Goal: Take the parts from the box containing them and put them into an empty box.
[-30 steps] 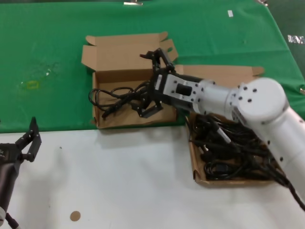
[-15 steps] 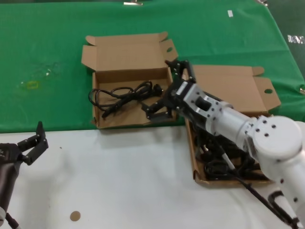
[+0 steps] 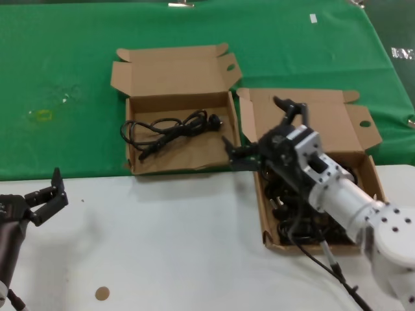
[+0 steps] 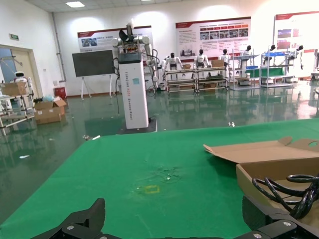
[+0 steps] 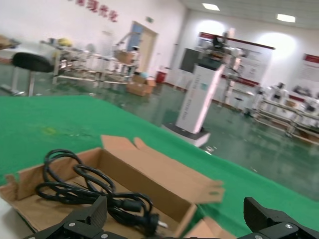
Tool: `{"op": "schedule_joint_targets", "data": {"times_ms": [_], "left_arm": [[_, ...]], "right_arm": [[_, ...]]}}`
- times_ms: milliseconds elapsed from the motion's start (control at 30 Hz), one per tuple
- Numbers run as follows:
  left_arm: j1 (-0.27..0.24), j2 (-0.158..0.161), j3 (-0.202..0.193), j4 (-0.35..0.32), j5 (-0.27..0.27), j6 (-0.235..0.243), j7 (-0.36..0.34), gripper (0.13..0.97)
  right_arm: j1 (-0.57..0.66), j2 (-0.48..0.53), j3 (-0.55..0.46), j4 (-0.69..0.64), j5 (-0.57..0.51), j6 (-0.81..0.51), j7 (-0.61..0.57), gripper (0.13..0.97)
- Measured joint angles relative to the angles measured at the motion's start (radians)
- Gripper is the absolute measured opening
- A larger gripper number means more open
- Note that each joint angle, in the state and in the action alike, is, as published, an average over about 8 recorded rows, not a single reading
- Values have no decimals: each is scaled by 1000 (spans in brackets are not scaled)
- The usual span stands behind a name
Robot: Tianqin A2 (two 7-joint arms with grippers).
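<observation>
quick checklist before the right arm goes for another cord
1. Right tool open and holding nothing: ok.
2. Delivered power cord lying inside the left box: ok, though one loop hangs over its left wall.
3. More cords left in the right box: ok, a tangled pile.
4. Right tool positioned over the pile: not ok, it hovers at the box's far-left corner.
5. Single cord separable from the tangle: cannot tell.
6. Left tool parked clear at the table edge: ok.

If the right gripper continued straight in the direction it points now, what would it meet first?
Probably the power cord lying in the left cardboard box. The right gripper, open, points toward it from above the full box; depth is unclear.
</observation>
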Motion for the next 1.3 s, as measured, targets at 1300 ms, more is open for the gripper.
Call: {"op": "schedule_joint_targets", "data": {"times_ms": [1300], "left_arm": [[0,0,0,0,0,0,0,966]], "right_arm": [[-311,24,152,235,132,220,123,966]]}}
